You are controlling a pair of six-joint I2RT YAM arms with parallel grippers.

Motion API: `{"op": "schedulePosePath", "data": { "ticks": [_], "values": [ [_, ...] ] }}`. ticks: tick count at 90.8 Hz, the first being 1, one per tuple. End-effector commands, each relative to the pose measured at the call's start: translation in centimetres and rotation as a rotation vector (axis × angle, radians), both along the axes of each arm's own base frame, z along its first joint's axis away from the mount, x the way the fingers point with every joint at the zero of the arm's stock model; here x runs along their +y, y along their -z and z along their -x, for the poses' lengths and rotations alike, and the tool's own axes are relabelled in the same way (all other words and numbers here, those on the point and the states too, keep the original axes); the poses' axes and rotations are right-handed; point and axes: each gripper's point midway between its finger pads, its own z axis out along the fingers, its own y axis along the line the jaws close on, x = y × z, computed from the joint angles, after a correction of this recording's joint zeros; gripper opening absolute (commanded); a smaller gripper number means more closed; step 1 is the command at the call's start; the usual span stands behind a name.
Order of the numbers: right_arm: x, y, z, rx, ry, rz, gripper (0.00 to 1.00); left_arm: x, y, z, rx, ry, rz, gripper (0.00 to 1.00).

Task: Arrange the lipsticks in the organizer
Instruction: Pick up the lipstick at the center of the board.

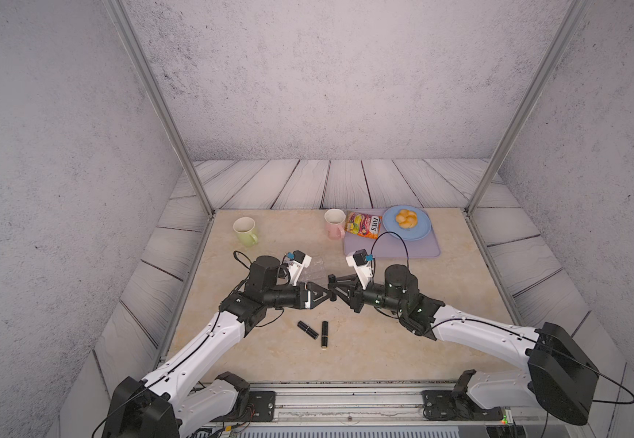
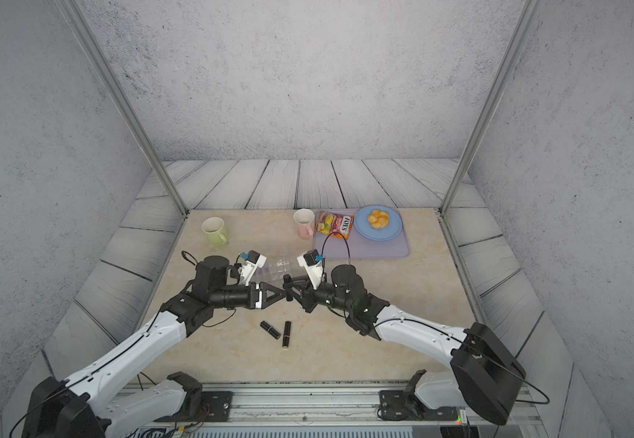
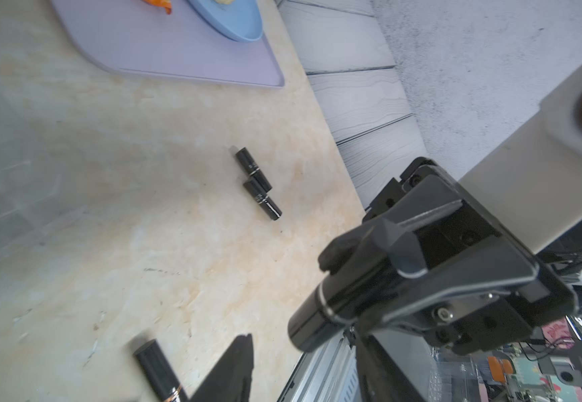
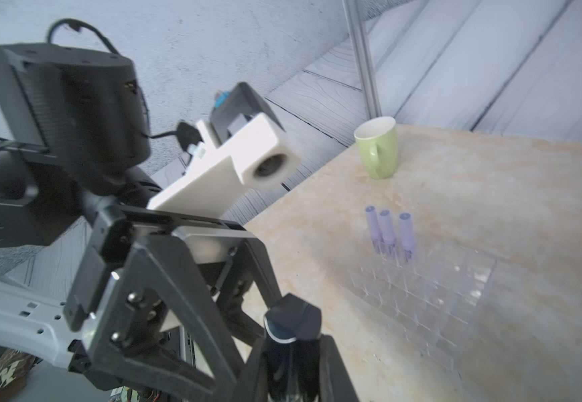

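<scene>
1. Black lipsticks point(image 1: 324, 333), five: a held tube point(image 3: 312, 318) clamped in the right end effector point(image 1: 331, 289), a front pair point(image 1: 307, 329) lying on the worktop point(image 1: 345, 360) in both top views, and a second pair point(image 3: 253, 167) seen only from the left wrist.
2. Lilac lipsticks point(image 4: 387, 229), three, upright in the organizer point(image 4: 439, 296).
3. Organizer, one.
4. Mugs, two: a green mug point(image 1: 245, 229) and a pink mug point(image 1: 335, 223).
5. One each: blue plate point(image 1: 419, 232), bun point(image 1: 406, 219), snack packet point(image 1: 362, 224), lilac mat point(image 1: 402, 249).

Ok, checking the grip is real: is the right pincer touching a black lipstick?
Touching. The left wrist view shows the right pincer shut on the lipstick, with its fingers pressed against the barrel.
</scene>
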Motion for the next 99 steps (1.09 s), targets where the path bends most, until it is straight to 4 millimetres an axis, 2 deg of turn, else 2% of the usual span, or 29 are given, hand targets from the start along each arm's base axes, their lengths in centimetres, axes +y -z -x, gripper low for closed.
{"op": "schedulePosePath", "data": {
  "ticks": [1, 18, 27, 41, 53, 70, 82, 99],
  "values": [
    [0.2, -3.7, 0.5, -0.106, -0.022, -0.096, 0.13, -1.3, -2.7, 0.2, -0.098, 0.063, 0.095, 0.51],
    [0.5, -5.1, 0.7, -0.052, -0.039, -0.19, 0.13, -1.4, -3.9, -0.4, -0.162, 0.058, 0.099, 0.41],
    [0.4, -5.3, 0.5, -0.031, -0.026, -0.213, 0.12, -1.4, -4.5, -0.7, -0.195, 0.055, 0.1, 0.32],
    [0.3, -6.1, 0.1, 0.001, 0.0, -0.268, 0.12, -1.0, -4.2, -1.1, -0.249, 0.037, 0.049, 0.15],
    [0.0, -5.7, -0.4, 0.054, 0.036, -0.256, 0.24, -0.4, -4.3, -1.6, -0.318, 0.013, -0.016, 0.0],
    [-1.0, -4.7, -1.6, 0.145, 0.114, -0.203, 0.46, 0.8, -3.9, -2.2, -0.43, -0.015, -0.175, 0.0],
    [-2.4, -3.9, -2.4, 0.232, 0.184, -0.065, 0.48, 1.8, -3.0, -2.6, -0.514, -0.04, -0.321, 0.0],
    [-2.5, -4.6, -1.1, 0.244, 0.126, 0.11, 0.5, 2.8, -2.6, -3.3, -0.645, -0.082, -0.496, 0.0]
  ]
}}
